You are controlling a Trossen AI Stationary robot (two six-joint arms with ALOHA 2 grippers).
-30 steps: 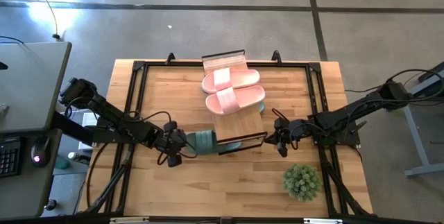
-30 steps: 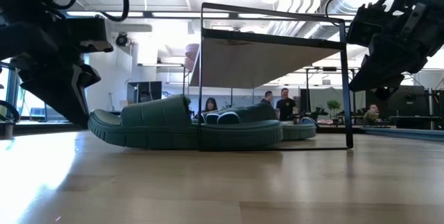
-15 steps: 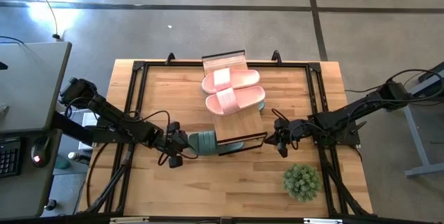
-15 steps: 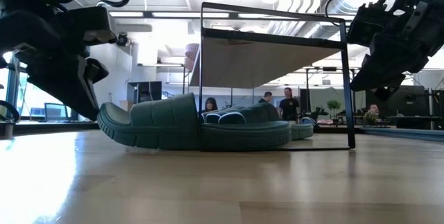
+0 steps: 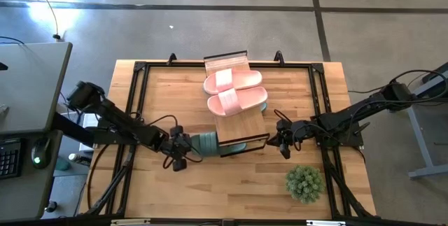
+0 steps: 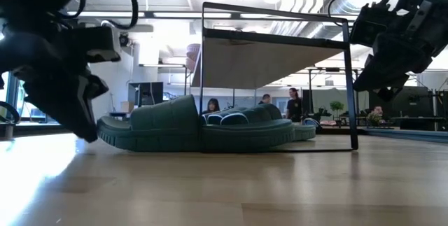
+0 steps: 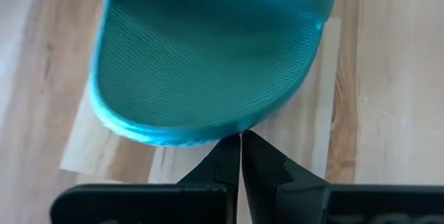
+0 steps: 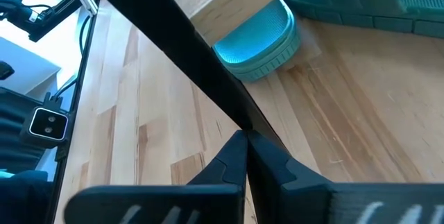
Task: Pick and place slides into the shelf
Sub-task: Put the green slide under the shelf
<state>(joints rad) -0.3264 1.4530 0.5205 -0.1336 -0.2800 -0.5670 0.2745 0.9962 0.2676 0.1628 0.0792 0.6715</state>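
High view, left gripper (image 5: 183, 148): fingers are pressing together with nothing between them, and the tips are meeting the toe end of a sage-green slide (image 5: 205, 142).
Left wrist view, green slide (image 7: 208, 50): it is lying flat on the table (image 7: 388, 78) directly ahead of the closed fingertips (image 7: 239, 156), its rounded edge touching or just beside them; actual contact cannot be told.
Low view, green slide (image 6: 168, 124): it is resting on its sole, partly projecting from under the shelf (image 6: 276, 47), with further green slides lying behind it beneath the wooden plank.
High view, shelf (image 5: 238, 110): it is standing near the table's centre, with two pale pink slides (image 5: 234, 89) lying side by side across its top.
High view, right gripper (image 5: 282, 139): fingers are closed and empty, sitting just beside the shelf's end opposite the left gripper.
Right wrist view, shelf frame (image 8: 180, 50): the black bar is crossing just ahead of the closed fingertips (image 8: 246, 158), with a green slide's end (image 8: 260, 40) lying under the plank beyond.
High view, potted plant (image 5: 304, 182): it is standing near the right gripper, apart from the shelf.
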